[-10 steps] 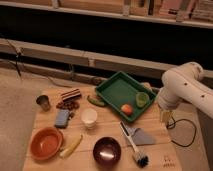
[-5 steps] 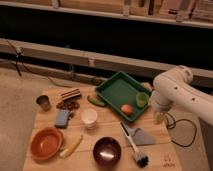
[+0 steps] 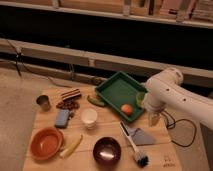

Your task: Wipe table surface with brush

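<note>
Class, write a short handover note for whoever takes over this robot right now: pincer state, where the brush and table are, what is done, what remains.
Pincer: open and empty, hanging over the table's right edge, beside the green tray.
Brush: lying flat on the table, near right, dark head toward the near edge, handle alongside the grey cloth.
Done: nothing; brush not yet picked up.
Left: grasp the brush handle, then wipe the table.

White arm (image 3: 176,96) bent at right, gripper (image 3: 154,120) hanging downward, spread wide, empty
</note>
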`<state>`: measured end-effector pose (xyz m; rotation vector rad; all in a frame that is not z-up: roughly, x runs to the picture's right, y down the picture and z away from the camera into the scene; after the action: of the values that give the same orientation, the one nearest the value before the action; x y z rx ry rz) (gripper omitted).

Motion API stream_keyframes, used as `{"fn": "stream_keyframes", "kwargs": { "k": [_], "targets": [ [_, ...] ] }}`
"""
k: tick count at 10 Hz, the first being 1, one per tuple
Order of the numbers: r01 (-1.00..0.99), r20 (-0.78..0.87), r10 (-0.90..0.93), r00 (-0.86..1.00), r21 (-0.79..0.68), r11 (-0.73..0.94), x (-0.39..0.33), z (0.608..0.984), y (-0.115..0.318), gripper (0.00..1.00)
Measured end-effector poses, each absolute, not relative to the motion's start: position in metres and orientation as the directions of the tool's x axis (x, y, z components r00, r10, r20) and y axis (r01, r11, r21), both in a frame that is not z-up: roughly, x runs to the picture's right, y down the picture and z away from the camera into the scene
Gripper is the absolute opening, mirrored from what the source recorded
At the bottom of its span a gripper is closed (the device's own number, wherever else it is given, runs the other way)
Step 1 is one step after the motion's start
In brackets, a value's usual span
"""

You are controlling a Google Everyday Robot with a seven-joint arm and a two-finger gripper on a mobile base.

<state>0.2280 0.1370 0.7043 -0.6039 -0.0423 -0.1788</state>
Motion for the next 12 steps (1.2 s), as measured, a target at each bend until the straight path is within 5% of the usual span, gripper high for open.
{"fn": "stream_keyframes", "kwargs": {
  "k": [12],
  "targets": [
    [0.253, 0.17, -0.188, 0.967, -0.601, 0.758, 0.207, 0.737, 0.176, 0.65]
  ]
}}
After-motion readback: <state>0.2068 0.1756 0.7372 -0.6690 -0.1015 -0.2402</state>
